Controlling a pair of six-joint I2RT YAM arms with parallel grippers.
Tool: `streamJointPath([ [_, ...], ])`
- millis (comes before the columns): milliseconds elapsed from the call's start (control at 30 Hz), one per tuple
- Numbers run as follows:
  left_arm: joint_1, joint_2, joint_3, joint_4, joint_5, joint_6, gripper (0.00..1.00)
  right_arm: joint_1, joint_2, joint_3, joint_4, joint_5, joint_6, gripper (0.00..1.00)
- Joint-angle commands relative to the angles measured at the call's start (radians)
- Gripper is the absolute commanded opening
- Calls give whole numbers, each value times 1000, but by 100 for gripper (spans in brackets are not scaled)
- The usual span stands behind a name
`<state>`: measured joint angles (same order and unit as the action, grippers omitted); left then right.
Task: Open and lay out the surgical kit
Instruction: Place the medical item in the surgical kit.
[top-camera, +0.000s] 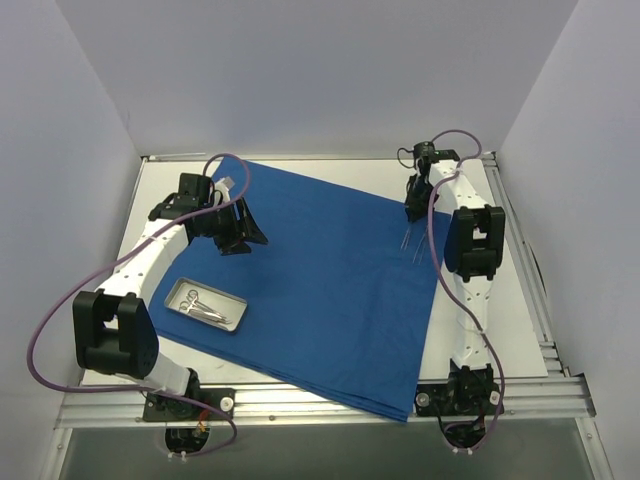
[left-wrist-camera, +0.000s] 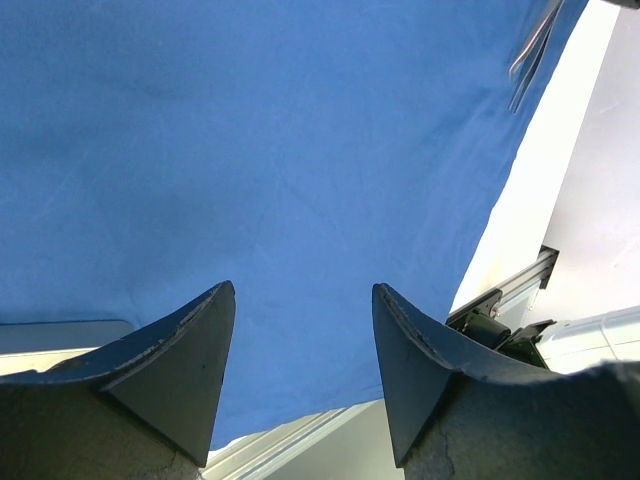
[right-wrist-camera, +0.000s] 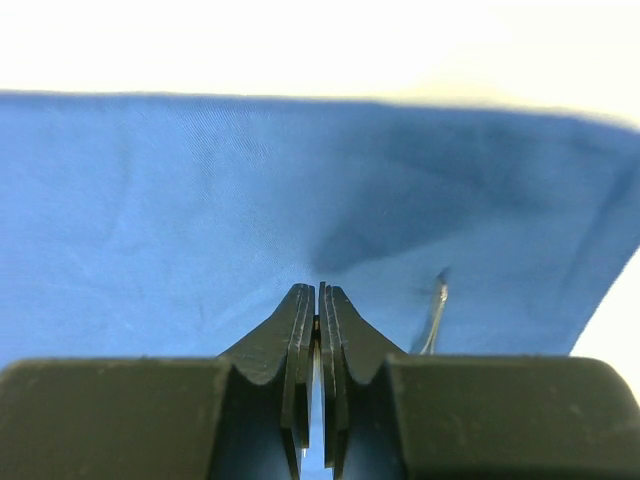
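Tray (top-camera: 215, 291) holding instruments (top-camera: 203, 306) sits on the drape (top-camera: 330, 290) near the bench's left edge. Left gripper (top-camera: 243, 240) hovers open over the drape's far-left part. Right gripper (top-camera: 413, 213), jaws closed, is at the drape's far-right corner, with more instruments (top-camera: 409, 240) just beside it

Drape (top-camera: 330, 300) spread over the table (top-camera: 518, 340). Tray (top-camera: 182, 285) on its left edge, holding instruments (top-camera: 205, 307). On my right, loose instruments (top-camera: 408, 240) lie on the drape near its right edge, under my right gripper (top-camera: 411, 214).
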<state>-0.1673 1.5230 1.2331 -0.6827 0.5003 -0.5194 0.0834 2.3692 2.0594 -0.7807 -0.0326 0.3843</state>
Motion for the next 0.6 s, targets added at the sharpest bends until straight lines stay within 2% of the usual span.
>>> streamJointPath([
  [0,8,3,48,17,26,1,65,-11,-28,61,-61,23,-16,0],
  [567,8,-3,37,15,24,-4,65,-13,5,25,-46,19,-28,0],
])
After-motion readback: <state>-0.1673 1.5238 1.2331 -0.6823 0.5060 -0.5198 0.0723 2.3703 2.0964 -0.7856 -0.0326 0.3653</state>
